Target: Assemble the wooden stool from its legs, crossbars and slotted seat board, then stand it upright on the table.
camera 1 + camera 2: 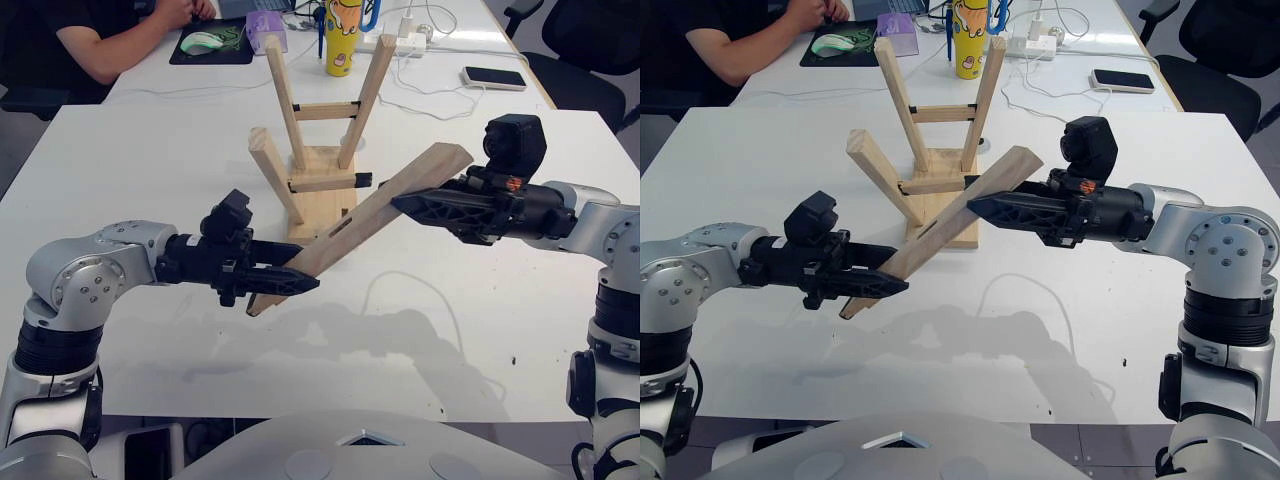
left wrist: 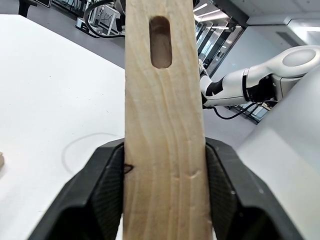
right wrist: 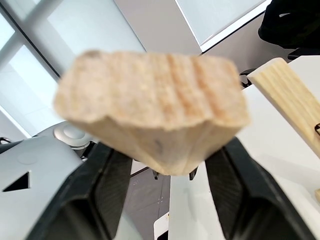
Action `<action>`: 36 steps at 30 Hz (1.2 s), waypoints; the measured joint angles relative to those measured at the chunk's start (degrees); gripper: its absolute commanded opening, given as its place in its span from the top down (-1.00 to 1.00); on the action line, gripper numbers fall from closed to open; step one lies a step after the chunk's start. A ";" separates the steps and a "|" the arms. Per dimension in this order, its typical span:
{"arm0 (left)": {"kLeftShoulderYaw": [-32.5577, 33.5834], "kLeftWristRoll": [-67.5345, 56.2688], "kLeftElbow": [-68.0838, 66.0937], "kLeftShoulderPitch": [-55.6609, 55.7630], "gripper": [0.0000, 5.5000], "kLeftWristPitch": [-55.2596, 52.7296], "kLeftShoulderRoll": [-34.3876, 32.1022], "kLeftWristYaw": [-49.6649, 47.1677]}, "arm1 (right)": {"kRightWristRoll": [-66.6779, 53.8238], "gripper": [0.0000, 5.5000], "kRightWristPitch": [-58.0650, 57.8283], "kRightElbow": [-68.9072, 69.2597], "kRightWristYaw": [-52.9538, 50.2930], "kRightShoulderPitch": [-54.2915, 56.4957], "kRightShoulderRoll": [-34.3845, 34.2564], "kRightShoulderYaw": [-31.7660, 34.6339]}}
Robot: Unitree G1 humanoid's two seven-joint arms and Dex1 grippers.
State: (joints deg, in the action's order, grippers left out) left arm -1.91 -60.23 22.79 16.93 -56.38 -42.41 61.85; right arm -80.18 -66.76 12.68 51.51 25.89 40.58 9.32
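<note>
An upside-down part-built stool stands at mid-table: its seat board lies flat, three legs point up, and crossbars join them. A loose slotted wooden leg hangs slanted in the air in front of it. My left gripper is shut on the leg's lower end, with the wood squeezed between its black fingers. My right gripper is shut on the upper end; the leg's end face sits between its fingers.
Along the far edge of the white table are a yellow cup, a purple box, a phone, and a mouse on a dark mat beside a person's arm. A thin loop of shadow lies near the front.
</note>
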 measured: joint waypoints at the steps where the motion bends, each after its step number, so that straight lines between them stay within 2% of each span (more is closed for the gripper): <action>1: -0.24 0.56 0.09 -0.15 0.08 0.51 0.07 0.05 | 0.21 0.23 0.00 -0.02 0.00 0.00 -0.02 -0.09; 10: 2.70 -2.91 -1.53 -0.23 -0.31 -1.29 1.94 -4.13 | 2.75 0.24 0.07 -1.54 0.68 -1.15 0.03 -0.02; 14: 4.73 -3.88 -2.04 -0.23 -0.31 -1.47 2.75 -6.22 | 4.42 0.24 0.33 -1.64 1.43 -2.01 0.47 0.26; 17: 5.40 1.57 -1.54 -0.51 -0.31 2.94 2.43 -8.03 | 8.48 0.24 1.30 -2.59 3.79 -4.08 4.21 1.32; 20: 1.27 11.88 1.93 -2.88 -0.31 9.99 0.74 -8.38 | 13.20 0.24 3.02 -6.16 7.64 -5.49 9.37 2.79; 25: -11.14 33.93 5.16 -6.59 -0.31 25.24 1.61 -13.29 | 23.62 0.24 9.20 -15.48 16.40 -5.86 18.83 3.25; 29: -20.75 52.23 0.95 -4.91 -0.31 34.68 4.62 -20.87 | 29.60 0.24 13.29 -22.93 20.28 -3.48 20.51 2.00; 32: -27.63 63.67 -6.82 -1.83 -0.31 39.70 9.27 -25.55 | 34.78 0.24 16.68 -28.92 22.70 0.96 20.85 0.21; 36: -30.69 69.56 -16.66 0.91 -0.31 43.10 14.52 -28.60 | 37.15 0.24 18.05 -31.55 24.75 4.36 20.85 -0.85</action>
State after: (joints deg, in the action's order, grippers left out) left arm -32.61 9.34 6.13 17.83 -13.28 -27.88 33.25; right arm -43.03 -48.71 -18.87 76.25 30.25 61.43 8.47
